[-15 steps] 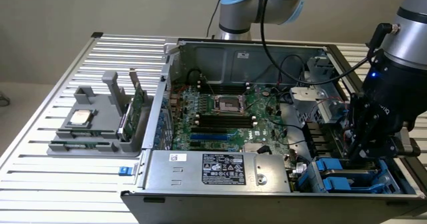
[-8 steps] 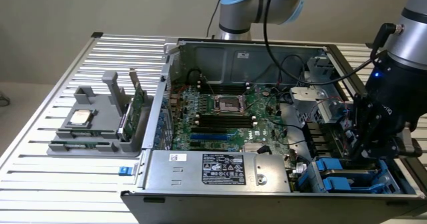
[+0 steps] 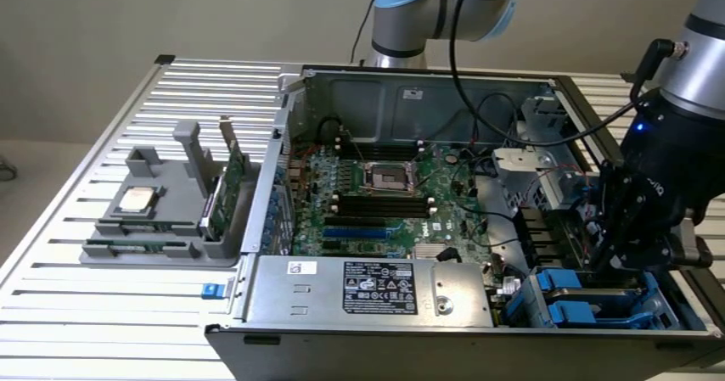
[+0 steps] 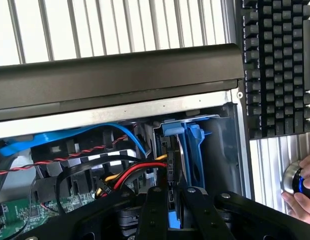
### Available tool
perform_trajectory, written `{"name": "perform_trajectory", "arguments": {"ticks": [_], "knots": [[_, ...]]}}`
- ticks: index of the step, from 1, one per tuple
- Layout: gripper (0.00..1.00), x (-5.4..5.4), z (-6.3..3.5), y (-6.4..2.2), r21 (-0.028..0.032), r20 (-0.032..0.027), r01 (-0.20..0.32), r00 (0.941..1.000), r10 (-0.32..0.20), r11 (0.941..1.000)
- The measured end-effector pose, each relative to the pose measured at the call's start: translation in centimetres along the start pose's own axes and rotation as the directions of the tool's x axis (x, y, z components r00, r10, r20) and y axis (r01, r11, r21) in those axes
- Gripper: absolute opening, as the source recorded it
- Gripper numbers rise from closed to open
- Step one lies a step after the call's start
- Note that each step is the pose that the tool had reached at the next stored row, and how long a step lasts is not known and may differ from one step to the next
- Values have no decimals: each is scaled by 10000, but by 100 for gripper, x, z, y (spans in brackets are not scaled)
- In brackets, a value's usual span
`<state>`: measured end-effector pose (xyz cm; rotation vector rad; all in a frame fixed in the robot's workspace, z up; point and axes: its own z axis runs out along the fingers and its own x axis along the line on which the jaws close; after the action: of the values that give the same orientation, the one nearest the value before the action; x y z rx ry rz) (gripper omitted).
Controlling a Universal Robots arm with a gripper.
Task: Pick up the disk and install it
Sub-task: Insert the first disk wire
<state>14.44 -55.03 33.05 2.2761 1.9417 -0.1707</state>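
The disk (image 4: 191, 150) stands on edge in the drive bay at the case's front corner, its blue carrier bracket showing beside a black connector and red, yellow and black wires. My gripper (image 4: 174, 215) is right over it, its two black fingers (image 4: 155, 210) drawn close with a strip of the blue bracket between them. In the exterior view the gripper (image 3: 621, 262) reaches down into the bay at the exterior view's right, just above the blue carrier frames (image 3: 572, 292). The disk's metal face is hidden.
The open computer case (image 3: 283, 143) holds a motherboard (image 3: 385, 203) and a power supply (image 3: 374, 288). A grey holder (image 3: 148, 228) at the exterior view's left carries a CPU chip (image 3: 138, 198) and a green card (image 3: 234, 190). A keyboard (image 4: 277, 65) and a hand (image 4: 302, 192) lie beside the case.
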Motion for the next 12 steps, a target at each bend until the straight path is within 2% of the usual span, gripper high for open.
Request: {"name": "perform_trajectory", "arguments": {"ticks": [4,9,12], "knots": [[17,7,1,40,89,-45,14,10000,-13,10000],[17,4,2,60,294,-107,51,9999,-47,9996],[17,4,2,68,368,-127,67,9999,-62,9993]]}}
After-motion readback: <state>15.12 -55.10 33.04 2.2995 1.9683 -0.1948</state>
